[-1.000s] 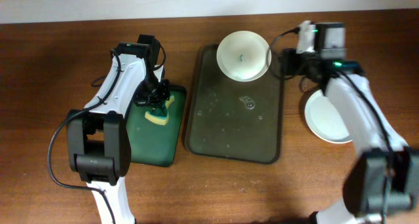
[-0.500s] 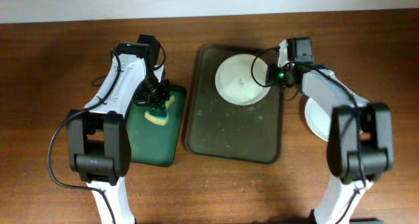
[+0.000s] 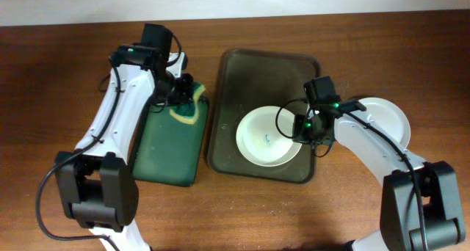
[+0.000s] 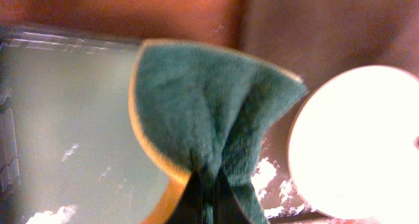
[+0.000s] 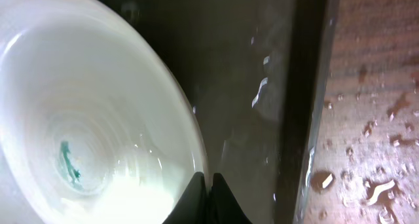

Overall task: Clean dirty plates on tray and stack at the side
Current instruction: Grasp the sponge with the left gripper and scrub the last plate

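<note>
A white plate [image 3: 266,138] with a small teal smear [image 5: 69,162] lies on the near half of the dark tray [image 3: 264,82]. My right gripper [image 3: 299,129] is shut on that plate's right rim, and in the right wrist view its gripper [image 5: 209,186] pinches the plate [image 5: 85,119] at the edge. My left gripper [image 3: 178,97] is shut on a yellow sponge with a green scouring face [image 3: 188,104], held above the far right corner of the small green tray [image 3: 169,152]. In the left wrist view the sponge [image 4: 209,99] bulges out of the gripper [image 4: 206,201], with the plate [image 4: 360,139] to its right.
A second white plate [image 3: 385,113] sits on the wooden table to the right of the dark tray, partly under my right arm. Water drops lie on the dark tray [image 5: 262,67] and on the wood beside it [image 5: 373,158].
The right gripper shut on the plate's rim and dragged it from the tray's far end to the near end. The left gripper lifted the sponge toward the green tray's far right corner.
</note>
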Tool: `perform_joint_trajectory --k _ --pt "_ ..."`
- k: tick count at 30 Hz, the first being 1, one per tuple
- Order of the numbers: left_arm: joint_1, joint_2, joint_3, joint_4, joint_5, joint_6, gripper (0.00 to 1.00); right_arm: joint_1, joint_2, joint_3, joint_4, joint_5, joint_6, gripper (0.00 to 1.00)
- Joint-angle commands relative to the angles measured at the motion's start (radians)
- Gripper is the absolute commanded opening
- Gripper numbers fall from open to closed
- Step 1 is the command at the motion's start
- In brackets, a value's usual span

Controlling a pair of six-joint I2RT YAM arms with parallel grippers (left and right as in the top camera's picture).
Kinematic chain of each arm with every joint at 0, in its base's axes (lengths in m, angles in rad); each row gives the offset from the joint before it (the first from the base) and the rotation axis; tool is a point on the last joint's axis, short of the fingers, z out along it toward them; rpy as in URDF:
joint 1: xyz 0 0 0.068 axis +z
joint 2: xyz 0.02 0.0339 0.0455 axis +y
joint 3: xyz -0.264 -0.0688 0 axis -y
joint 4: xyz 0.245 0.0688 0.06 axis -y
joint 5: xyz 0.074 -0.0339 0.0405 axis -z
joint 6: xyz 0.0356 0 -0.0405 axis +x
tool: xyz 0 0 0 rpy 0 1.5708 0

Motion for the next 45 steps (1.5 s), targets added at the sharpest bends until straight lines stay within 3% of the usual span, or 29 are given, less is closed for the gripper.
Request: perform_joint_trajectory --k 1,3,6,9,15,18,22,25,27,30,32,36,37,40,45 --pt "-0.136 -0.016 -0.131 0.152 0.140 0.013 0.00 -0.007 0.000 -0.010 0.028 0.044 0.047 0.04" --pt "-0.261 -0.016 -0.249 0.343 0.139 -0.033 0.00 -0.007 0.001 -0.010 0.023 0.044 0.046 0.04" --pt "-0.383 0.001 -0.299 0.505 0.100 -0.083 0.00 -0.005 0.001 -0.014 0.010 0.044 0.042 0.04" --pt "-0.456 0.092 -0.299 0.577 0.093 -0.200 0.00 -0.005 0.001 -0.016 0.006 0.044 0.042 0.04" --pt "-0.459 0.238 -0.299 0.662 0.070 -0.277 0.00 -0.005 0.001 -0.016 -0.001 0.044 0.042 0.04" --pt "-0.446 0.257 -0.281 0.587 -0.087 -0.308 0.00 -0.005 0.001 -0.016 -0.017 0.044 0.042 0.04" --pt "-0.442 0.257 -0.125 0.367 -0.459 -0.285 0.00 -0.005 0.001 -0.016 -0.046 0.045 0.042 0.04" --pt "-0.443 0.257 -0.079 0.327 -0.497 -0.212 0.00 -0.005 0.001 -0.016 -0.042 0.045 0.042 0.04" --pt "-0.443 0.259 -0.079 0.329 -0.415 -0.209 0.00 -0.005 0.001 -0.016 -0.016 0.026 -0.027 0.04" --pt "-0.447 0.259 -0.079 0.328 -0.243 -0.209 0.00 -0.005 0.001 -0.016 0.056 -0.052 -0.189 0.38" --pt "-0.449 0.259 -0.079 0.332 -0.219 -0.210 0.00 -0.005 0.004 -0.016 0.121 -0.102 -0.238 0.43" --pt "-0.450 0.259 -0.079 0.321 -0.180 -0.209 0.00 -0.005 0.080 -0.016 0.254 -0.122 -0.253 0.42" --pt "-0.451 0.259 -0.079 0.320 -0.169 -0.209 0.00 -0.005 0.109 -0.016 0.270 -0.122 -0.253 0.36" --pt "-0.447 0.259 -0.079 0.317 -0.176 -0.209 0.00 -0.006 0.173 -0.016 0.277 -0.122 -0.246 0.04" --pt "-0.319 0.257 -0.076 0.283 -0.251 -0.209 0.00 -0.007 0.175 -0.016 0.202 -0.018 -0.180 0.04"
